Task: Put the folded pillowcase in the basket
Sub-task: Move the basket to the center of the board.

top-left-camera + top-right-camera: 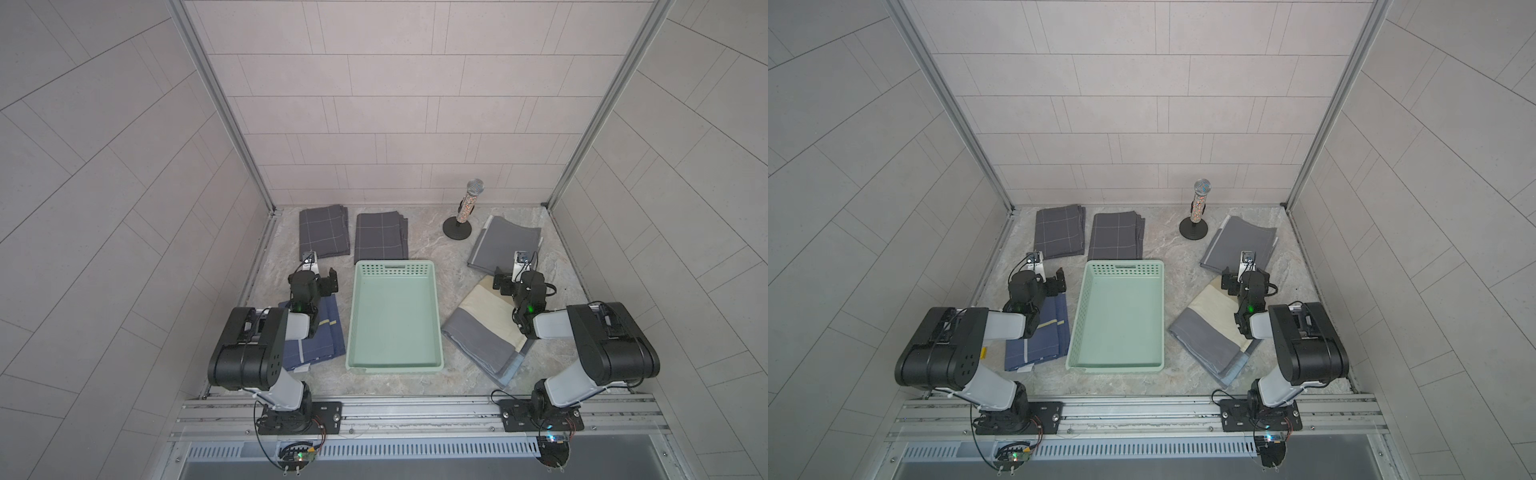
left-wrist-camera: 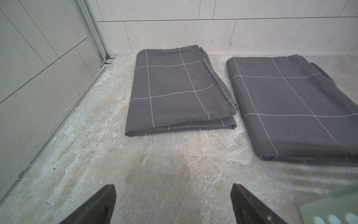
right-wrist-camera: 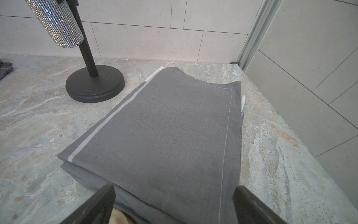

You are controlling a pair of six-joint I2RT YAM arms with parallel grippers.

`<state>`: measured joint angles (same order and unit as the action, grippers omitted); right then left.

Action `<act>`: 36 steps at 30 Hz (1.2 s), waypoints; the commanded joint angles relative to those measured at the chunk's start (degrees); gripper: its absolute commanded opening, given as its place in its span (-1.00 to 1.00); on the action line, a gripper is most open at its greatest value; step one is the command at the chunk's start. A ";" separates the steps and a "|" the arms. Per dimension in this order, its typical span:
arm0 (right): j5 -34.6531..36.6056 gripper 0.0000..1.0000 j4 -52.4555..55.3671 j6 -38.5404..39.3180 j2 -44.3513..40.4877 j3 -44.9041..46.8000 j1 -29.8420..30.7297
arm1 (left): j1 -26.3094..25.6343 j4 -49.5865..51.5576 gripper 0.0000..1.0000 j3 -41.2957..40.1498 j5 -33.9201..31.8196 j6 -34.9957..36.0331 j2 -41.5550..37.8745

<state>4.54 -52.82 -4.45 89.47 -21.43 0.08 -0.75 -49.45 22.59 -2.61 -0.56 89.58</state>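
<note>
Both pincers are spread, nothing pinched: left gripper (image 2: 172, 194) hangs over bare marble facing two dark checked pillowcases (image 2: 180, 89), right gripper (image 3: 174, 194) above the near edge of a grey white-striped pillowcase (image 3: 164, 126). The mint basket (image 1: 395, 316) sits empty between the arms, so I'd call this the pick step. Next I need to dip and pinch a folded edge. Only the top views show the navy pillowcase (image 1: 330, 340) and the cream-and-grey pillowcase (image 1: 473, 332) under the arms.
</note>
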 commanded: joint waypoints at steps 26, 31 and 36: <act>-8.35 0.44 92.59 -27.96 -38.96 -26.64 21.17 | -1.17 72.07 1.00 25.72 29.99 -41.43 -32.10; -5.11 0.39 98.86 -27.74 -35.67 -26.52 28.02 | -8.93 95.68 1.00 38.38 13.96 -27.11 -24.62; -4.62 0.37 99.63 -28.62 -34.15 -27.04 30.09 | -23.89 109.25 1.00 50.40 -17.09 -16.76 -16.29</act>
<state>-2.11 42.65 -32.99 55.05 -47.40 29.39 -19.92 46.61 69.23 0.01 -26.02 71.18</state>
